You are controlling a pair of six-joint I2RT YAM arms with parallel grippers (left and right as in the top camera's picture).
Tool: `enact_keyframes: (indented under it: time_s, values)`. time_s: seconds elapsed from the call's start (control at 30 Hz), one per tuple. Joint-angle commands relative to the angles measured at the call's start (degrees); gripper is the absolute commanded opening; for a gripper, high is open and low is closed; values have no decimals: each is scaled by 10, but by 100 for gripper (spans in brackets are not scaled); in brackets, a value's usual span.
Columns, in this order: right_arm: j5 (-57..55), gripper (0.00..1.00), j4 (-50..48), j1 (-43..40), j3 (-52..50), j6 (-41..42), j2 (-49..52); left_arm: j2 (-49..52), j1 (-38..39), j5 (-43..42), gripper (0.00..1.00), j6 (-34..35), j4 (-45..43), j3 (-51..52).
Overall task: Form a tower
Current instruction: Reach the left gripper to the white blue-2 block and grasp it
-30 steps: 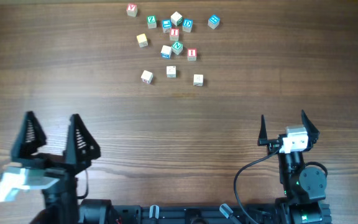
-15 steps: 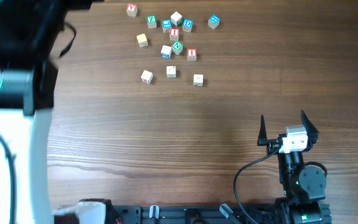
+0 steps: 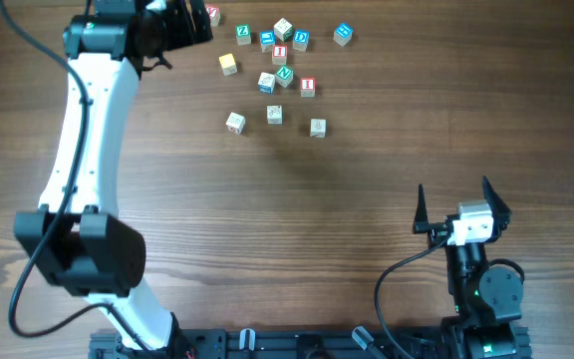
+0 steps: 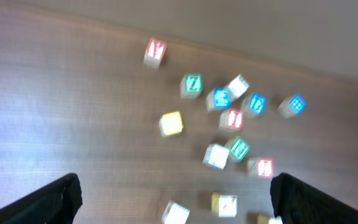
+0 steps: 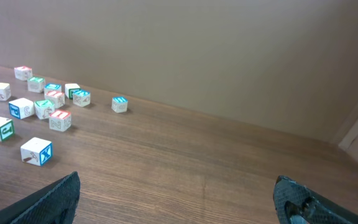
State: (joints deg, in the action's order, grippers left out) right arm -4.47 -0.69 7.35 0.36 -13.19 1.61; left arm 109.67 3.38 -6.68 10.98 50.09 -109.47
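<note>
Small pale wooden letter cubes lie scattered singly at the back of the table; no tower shows in any view. Among them are a red "I" cube (image 3: 280,52) (image 4: 232,118) and a green "N" cube (image 3: 284,75) (image 4: 238,148). My left gripper (image 3: 195,22) (image 4: 176,182) hangs open above the table just left of the cluster, close to a red-lettered cube (image 3: 211,15), with nothing between its fingers. My right gripper (image 3: 453,189) (image 5: 176,186) stands open and empty at the front right, far from the cubes.
A yellow cube (image 3: 228,64) (image 4: 171,123) sits at the cluster's left, and three plain-looking cubes (image 3: 274,116) lie in a row nearer the front. A blue cube (image 3: 342,34) (image 5: 119,104) lies farthest right. The left arm (image 3: 83,130) stretches along the left side.
The left arm has swung up from the front-left edge and reached to the back, bringing its gripper beside the cubes. The right arm and the cubes have not moved.
</note>
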Motion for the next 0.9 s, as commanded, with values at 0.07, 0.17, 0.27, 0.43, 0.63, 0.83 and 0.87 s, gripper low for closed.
enact_keyframes:
  time_s: [0.07,0.17,0.27,0.43,0.63,0.83,0.87]
  values:
    - [9,100,-1,2,-1,-3,-3,74,3,7,100,-7,64,-10]
    - [9,100,-1,2,-1,-3,-3,107,3,5,89,-7,99,-10]
    - [9,100,-1,2,-1,-3,-3,124,3,5,45,-7,129,-10]
    - [9,100,-1,2,-1,-3,-3,125,3,-16,4,-7,165,-10]
    - [9,100,-1,2,-1,-3,-3,129,14,-42,4,10,141,12]
    - [9,100,-1,2,-1,-3,-3,131,72,36,29,10,54,109]
    - [9,100,-1,2,-1,-3,-3,131,78,40,53,9,47,115]
